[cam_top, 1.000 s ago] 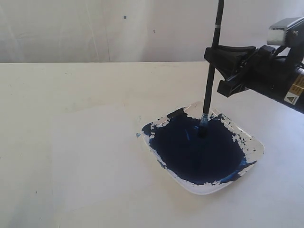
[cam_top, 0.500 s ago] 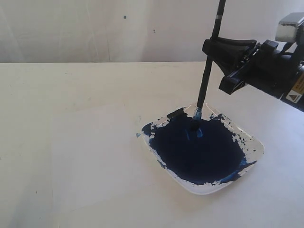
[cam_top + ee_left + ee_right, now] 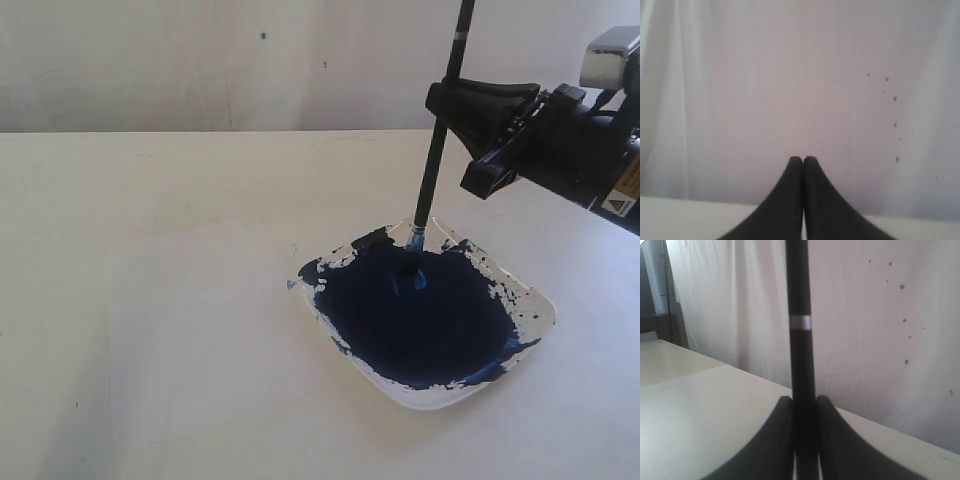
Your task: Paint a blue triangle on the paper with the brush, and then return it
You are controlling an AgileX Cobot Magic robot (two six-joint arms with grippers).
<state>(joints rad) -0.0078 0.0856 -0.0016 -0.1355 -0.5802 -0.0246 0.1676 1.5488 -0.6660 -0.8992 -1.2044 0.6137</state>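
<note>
While the exterior view is looking across the worktop (image 3: pixel 150 200): the right gripper (image 3: pixel 450 102) is hanging over the far side of the paint dish (image 3: pixel 432 402), and its arm is entering from the right edge.
Fingers, exterior view: they are pressing on the brush (image 3: pixel 428 180) from both sides, on the upper part of the handle.
Brush, exterior view: it is standing almost upright, with its top leaning a little to the right. Its tip is meeting the dark-blue paint pool (image 3: pixel 420 325) near the far rim. How deep it is sitting in the paint, I cannot tell.
Dish, exterior view: it is lying on the worktop right of the middle, and its white rim is showing blue splashes.
Paper (image 3: pixel 200 330), exterior view: it is lying flat on the worktop just left of the dish. It is showing only as a slightly paler patch, and its edges are hard to follow.
Left gripper (image 3: pixel 803 161), left wrist view: its two black fingers (image 3: pixel 785 205) are lying tip against tip, fully together, and are gripping nothing.
Background, left wrist view: a white curtain (image 3: pixel 740 90) is hanging behind, carrying a few small blue specks.
Fingers (image 3: pixel 774 440), right wrist view: they are clamping the black handle, one on each side.
Brush, right wrist view: the handle is rising straight out from between the fingers, and a light band (image 3: pixel 800 322) is circling it past the grip.
Surroundings, right wrist view: the pale worktop is running to the same speckled curtain.
</note>
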